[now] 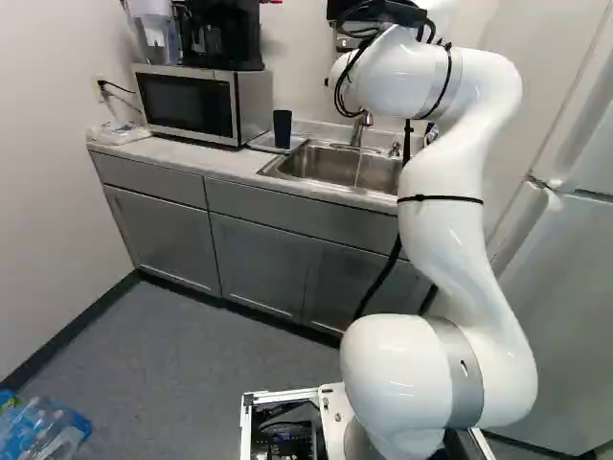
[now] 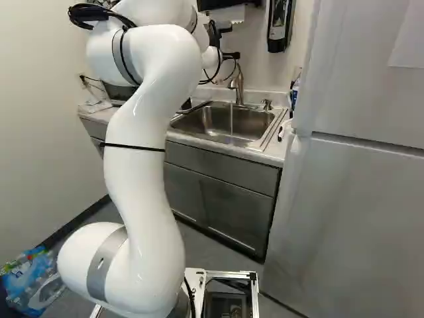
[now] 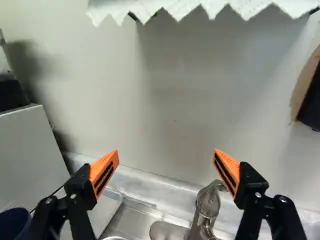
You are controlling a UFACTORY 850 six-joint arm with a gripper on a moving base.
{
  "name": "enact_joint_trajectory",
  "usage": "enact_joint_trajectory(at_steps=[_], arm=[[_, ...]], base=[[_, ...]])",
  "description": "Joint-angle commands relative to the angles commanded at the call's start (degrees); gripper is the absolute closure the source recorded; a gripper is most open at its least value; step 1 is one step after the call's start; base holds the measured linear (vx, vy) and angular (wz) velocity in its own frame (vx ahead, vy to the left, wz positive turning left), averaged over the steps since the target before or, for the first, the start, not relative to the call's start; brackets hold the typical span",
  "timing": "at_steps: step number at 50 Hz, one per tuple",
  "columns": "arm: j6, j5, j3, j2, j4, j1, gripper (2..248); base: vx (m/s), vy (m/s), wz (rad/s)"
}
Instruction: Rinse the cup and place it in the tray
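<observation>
Spread wide, with nothing held between its two orange-padded fingers, the tool (image 3: pixel 166 152) is held up over the sink area, pointed toward the wall. The largest thing seen, the refrigerator (image 2: pixel 358 218), is set beyond the right end of the counter (image 1: pixel 192 161). On the counter the microwave (image 1: pixel 187 103) is placed near the left wall, and the sink (image 1: pixel 316 167) is let into the top farther right. Between the two, the tray (image 3: pixel 102 212) is laid beside the sink. The tap (image 3: pixel 206 207) is seen just ahead of the tool, and what looks like a thin stream is let down from it into the basin. Smallest, the dark blue cup (image 1: pixel 283 128) is stood upright on the tray, close to the microwave; whether it has been rinsed cannot be told.

It should be found light and fairly stiff, probably plastic, and slippery once wetted. If rinsing is due, it is best taken by opposite sides at mid-height, squeezed gently, the rim left free for water. Too low a grasp could be fouled by the tray; too high, the cup could be tipped.
</observation>
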Motion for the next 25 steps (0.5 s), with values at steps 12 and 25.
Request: enact_joint_trajectory(at_steps=[12,25], arm=[[0.00,-2.98,-0.06,-0.05,0.00,0.00,3],[0.00,-5.43,-0.06,-0.05,0.00,0.00,3]], base=[[0.000,0.000,0.000],[0.000,0.000,0.000]])
